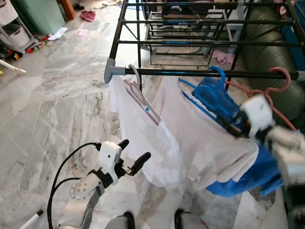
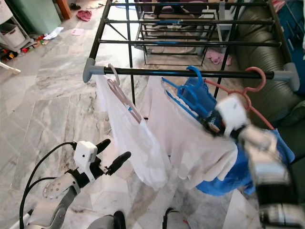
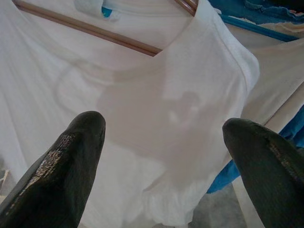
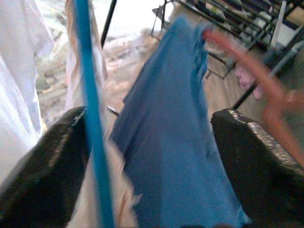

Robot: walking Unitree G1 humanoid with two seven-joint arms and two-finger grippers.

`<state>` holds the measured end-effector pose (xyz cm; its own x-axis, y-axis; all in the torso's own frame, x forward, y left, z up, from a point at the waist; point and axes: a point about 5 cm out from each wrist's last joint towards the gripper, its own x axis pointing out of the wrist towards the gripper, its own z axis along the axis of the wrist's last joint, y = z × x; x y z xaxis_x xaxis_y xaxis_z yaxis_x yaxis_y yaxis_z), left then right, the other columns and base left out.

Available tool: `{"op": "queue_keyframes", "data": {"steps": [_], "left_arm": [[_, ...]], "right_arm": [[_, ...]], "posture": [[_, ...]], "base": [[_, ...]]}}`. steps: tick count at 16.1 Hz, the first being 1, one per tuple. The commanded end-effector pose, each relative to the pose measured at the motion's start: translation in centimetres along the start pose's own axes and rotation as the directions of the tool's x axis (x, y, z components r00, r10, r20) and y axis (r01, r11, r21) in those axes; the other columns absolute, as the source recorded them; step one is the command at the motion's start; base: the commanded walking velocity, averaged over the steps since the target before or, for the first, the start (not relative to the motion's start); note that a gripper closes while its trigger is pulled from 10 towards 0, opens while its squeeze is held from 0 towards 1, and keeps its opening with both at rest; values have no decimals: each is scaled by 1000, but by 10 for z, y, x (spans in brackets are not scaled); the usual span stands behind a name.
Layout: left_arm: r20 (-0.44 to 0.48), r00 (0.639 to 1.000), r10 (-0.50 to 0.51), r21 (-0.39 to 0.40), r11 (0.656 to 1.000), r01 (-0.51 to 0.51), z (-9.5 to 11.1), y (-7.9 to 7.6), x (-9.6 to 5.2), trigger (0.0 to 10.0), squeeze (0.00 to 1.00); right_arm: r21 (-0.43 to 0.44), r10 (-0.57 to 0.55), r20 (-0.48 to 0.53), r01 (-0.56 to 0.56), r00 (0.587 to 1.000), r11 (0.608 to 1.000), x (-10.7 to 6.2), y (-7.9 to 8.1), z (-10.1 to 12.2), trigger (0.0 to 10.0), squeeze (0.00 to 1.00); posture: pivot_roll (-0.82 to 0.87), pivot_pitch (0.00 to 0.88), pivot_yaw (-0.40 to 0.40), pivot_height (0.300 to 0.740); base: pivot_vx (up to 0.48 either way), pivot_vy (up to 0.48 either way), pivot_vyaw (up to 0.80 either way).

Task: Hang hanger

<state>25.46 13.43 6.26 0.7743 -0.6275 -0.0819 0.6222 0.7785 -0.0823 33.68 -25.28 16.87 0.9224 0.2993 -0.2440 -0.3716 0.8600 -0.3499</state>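
Pink hanger (image 1: 278,81) hooked on drying rack's front rail (image 1: 200,73), near right end, blue garment (image 1: 248,179) hanging below (blue hanger (image 1: 214,90) just beside). Right gripper (image 4: 152,166) spread wide around blue garment, gripping nothing. Left gripper (image 1: 136,155) low, open, empty, facing white shirt (image 1: 143,138).

silver arms, white wrist boxes, black cables, black fingers (image 1: 145,157)

Blue hanger (image 1: 212,93), white shirt (image 1: 143,138)
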Motion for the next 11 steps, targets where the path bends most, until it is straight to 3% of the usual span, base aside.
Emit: {"op": "queue_keyframes", "data": {"steps": [1,4,8,11], "left_arm": [[-33,999,-1,-6,1000,1,-7,0,-3,10000,0],[-43,999,6,-11,1000,-7,-12,1,-3,10000,0],[-65,998,16,-15,1000,-17,-22,4,-6,10000,0],[-71,997,16,-13,1000,-17,-25,5,-7,10000,0]], "right_arm": [[35,18,-15,-18,1000,999,0,-2,-5,0,0],[63,97,-19,-96,995,993,8,-8,2,0,0],[66,235,-50,-232,971,971,11,-4,2,0,0],[81,245,-65,-240,967,967,14,-5,-1,0,0]], "posture": [[-105,219,58,740],[-96,213,58,740],[-94,212,58,740],[-94,213,60,740]], "base": [[0,0,0],[0,0,0],[0,0,0],[0,0,0]]}}
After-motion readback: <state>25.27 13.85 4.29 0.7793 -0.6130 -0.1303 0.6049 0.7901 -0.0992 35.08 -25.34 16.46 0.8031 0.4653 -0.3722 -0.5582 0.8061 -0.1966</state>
